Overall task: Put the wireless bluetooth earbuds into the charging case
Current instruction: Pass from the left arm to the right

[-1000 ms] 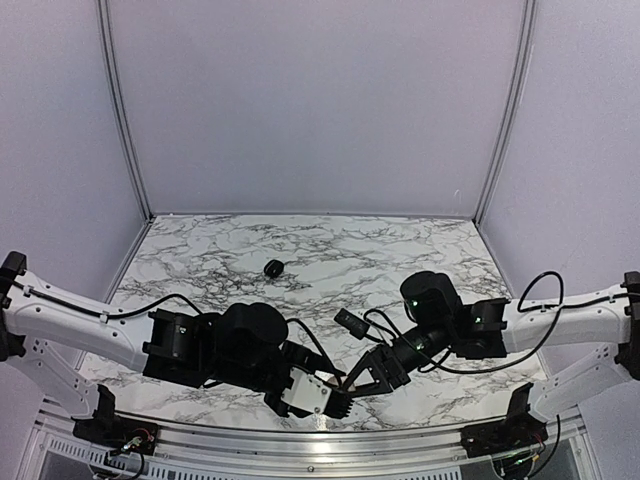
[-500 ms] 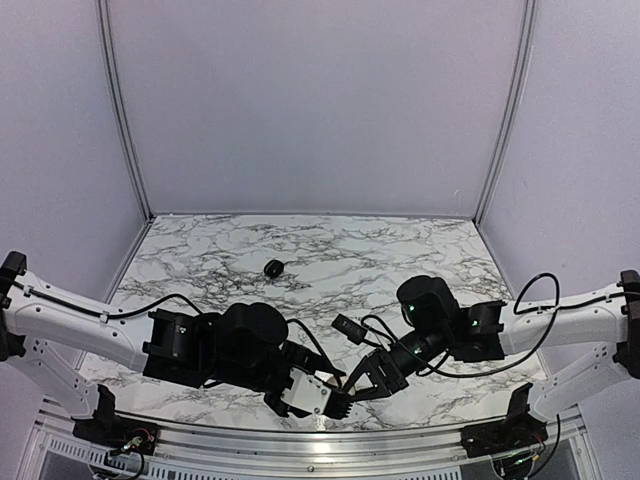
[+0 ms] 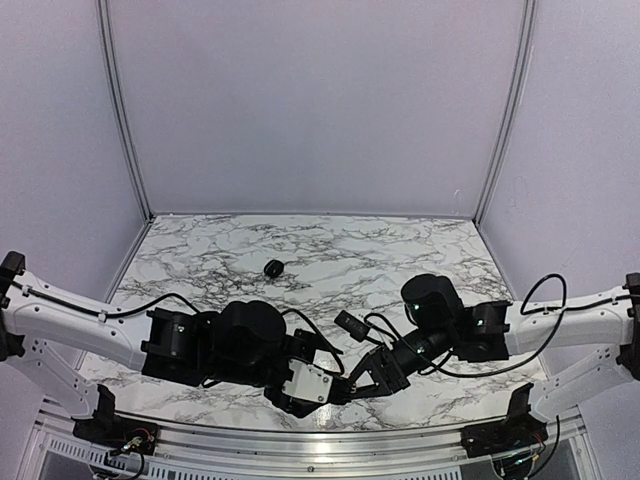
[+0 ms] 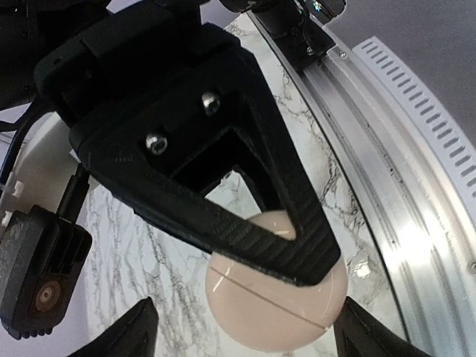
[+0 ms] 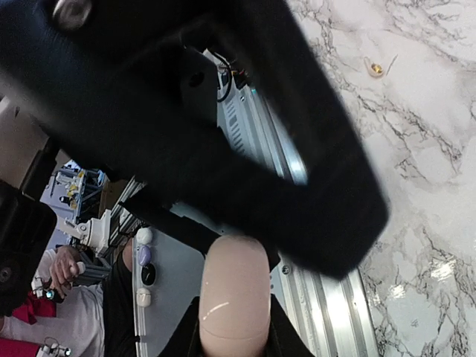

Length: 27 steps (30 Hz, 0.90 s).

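Charging case [image 5: 232, 294], lid shut, sits pinched between right claw [image 5: 232, 335] fingers, just ahead of wide-spread left claw [image 4: 249, 338]. Likely light, hard, smooth, slippery: grip its broad flanks.

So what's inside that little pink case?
Nothing inside shows. The charging case is shut, only its seam visible, pinched by the right gripper. Whether earbuds are inside is hidden.

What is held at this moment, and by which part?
The right gripper pinches the case by its two opposite sides; the left gripper is open around it.
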Each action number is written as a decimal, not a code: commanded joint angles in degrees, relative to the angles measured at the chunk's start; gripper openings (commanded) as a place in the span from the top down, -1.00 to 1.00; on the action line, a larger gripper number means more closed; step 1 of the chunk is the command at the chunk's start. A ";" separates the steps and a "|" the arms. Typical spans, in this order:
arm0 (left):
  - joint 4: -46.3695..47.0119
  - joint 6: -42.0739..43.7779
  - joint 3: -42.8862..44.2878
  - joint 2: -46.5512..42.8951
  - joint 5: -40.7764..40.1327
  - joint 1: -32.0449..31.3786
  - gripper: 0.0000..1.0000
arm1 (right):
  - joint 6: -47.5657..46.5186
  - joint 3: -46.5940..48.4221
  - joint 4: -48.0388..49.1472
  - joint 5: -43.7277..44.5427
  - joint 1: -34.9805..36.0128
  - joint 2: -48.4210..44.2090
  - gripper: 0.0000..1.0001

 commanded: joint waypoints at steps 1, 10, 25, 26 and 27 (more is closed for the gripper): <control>6.23 -7.74 -4.43 -7.08 -9.32 0.30 -0.87 | -2.29 1.32 0.09 4.13 0.24 -5.02 0.89; 15.47 -32.27 -11.74 -19.10 -11.60 2.01 -0.98 | -13.41 3.37 -0.06 15.31 -0.35 -11.26 0.90; 17.01 -51.02 -3.59 -9.48 12.11 8.11 -0.88 | -24.32 4.15 1.85 18.77 -0.26 -13.99 0.93; 17.04 -51.26 -3.15 -8.75 12.17 8.18 -0.86 | -24.38 4.23 1.86 18.56 -0.31 -13.88 0.94; 17.24 -51.58 -2.83 -8.33 12.14 8.31 -0.85 | -24.51 4.19 1.92 18.28 -0.19 -13.85 0.95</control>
